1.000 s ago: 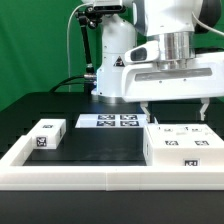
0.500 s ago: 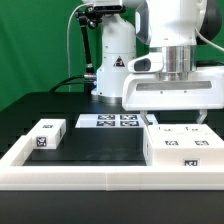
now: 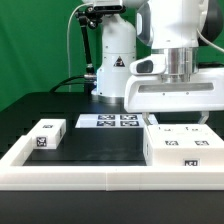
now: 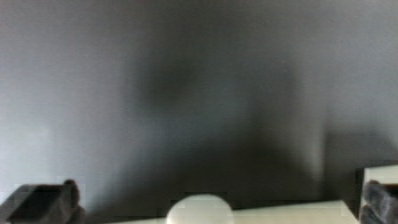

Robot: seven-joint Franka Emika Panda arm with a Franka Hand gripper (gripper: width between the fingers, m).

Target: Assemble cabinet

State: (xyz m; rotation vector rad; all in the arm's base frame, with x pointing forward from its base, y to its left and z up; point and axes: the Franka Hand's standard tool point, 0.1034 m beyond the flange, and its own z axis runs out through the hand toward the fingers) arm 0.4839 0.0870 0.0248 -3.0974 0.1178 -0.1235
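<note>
Lowering just behind the tagged white cabinet [image 3: 182,148], fingers [image 4: 39,198] spread wide apart and empty

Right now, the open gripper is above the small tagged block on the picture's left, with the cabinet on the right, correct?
No. The exterior view shows the open gripper behind the cabinet on the exterior view's right; the small tagged block sits on that view's left, away from it.
</note>
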